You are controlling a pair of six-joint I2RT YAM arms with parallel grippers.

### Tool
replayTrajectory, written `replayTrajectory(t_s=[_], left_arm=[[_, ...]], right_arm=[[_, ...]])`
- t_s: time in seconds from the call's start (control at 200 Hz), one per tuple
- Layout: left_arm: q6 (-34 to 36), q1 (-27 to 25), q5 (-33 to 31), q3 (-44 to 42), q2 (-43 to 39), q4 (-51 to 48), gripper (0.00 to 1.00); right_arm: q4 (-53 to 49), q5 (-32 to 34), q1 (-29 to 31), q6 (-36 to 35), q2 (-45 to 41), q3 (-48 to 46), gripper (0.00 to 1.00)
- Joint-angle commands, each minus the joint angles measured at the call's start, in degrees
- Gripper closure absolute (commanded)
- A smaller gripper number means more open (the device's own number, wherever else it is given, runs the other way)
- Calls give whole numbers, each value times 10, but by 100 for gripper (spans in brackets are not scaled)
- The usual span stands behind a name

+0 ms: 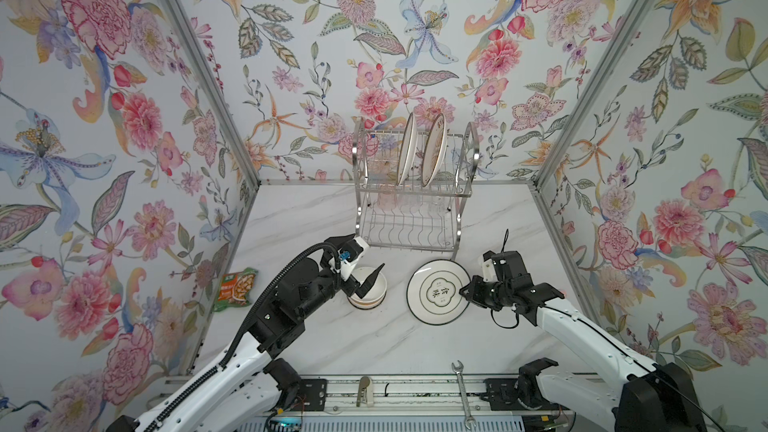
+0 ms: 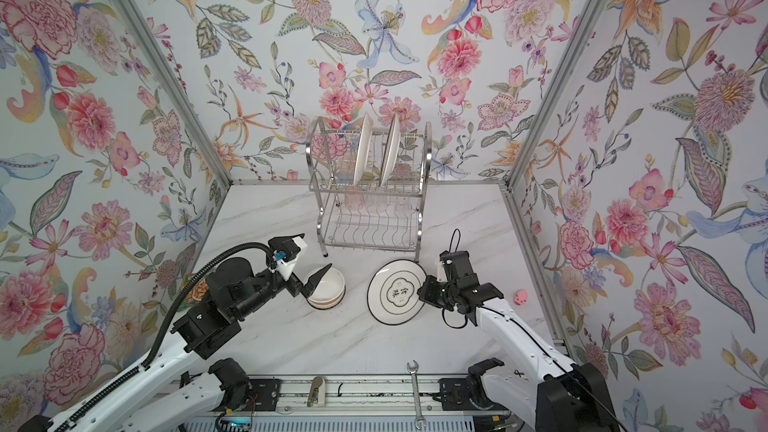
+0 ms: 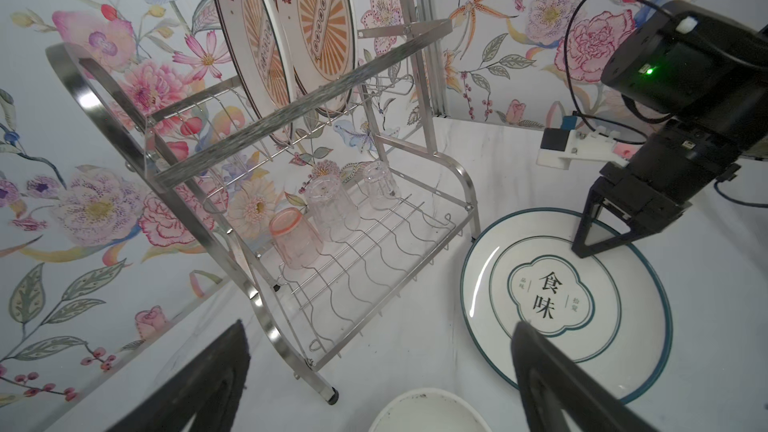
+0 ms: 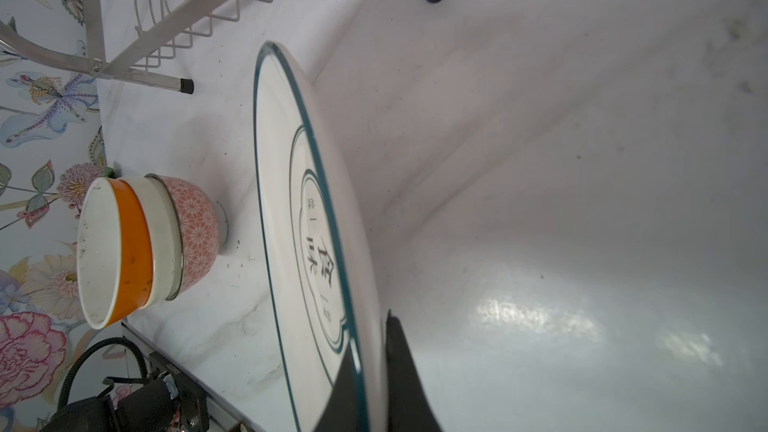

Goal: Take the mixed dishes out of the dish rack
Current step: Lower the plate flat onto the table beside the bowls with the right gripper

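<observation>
The right gripper (image 1: pixel 467 289) is clamped on the rim of a teal-edged plate (image 1: pixel 436 295); the left gripper (image 1: pixel 369 282) hangs wide open over a stack of bowls (image 1: pixel 370 297).

A wrench (image 1: pixel 463 392) lies at the front edge of the table (image 1: pixel 374 347). A snack packet (image 1: pixel 237 288) sits by the left wall and a small pink toy (image 2: pixel 520 297) near the right wall, each close to an arm. The dish rack (image 1: pixel 409 218) stands at the back, its front right foot just beside the plate's far edge. Two sunburst plates (image 1: pixel 434 151) stand on edge in its upper tier. Three upturned tumblers (image 3: pixel 332 209), one pink and two clear, sit on the lower shelf. The bowls stand before the rack's left side, beneath the left gripper's spread fingers (image 3: pixel 199 388). The teal-edged plate lies to their right, not touching them; whether it rests fully flat cannot be told.
</observation>
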Motion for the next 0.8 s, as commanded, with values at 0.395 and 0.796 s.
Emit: replayTrajectory(t_s=[0.395,0.796], left_arm=[[-68,34,113,39,60,-8,1],[-84,37,45,70,62,-8,1]], right_arm=[[159,-80,-34,25,41,-67,100],[186,-99,-42,34,112,-67,77]])
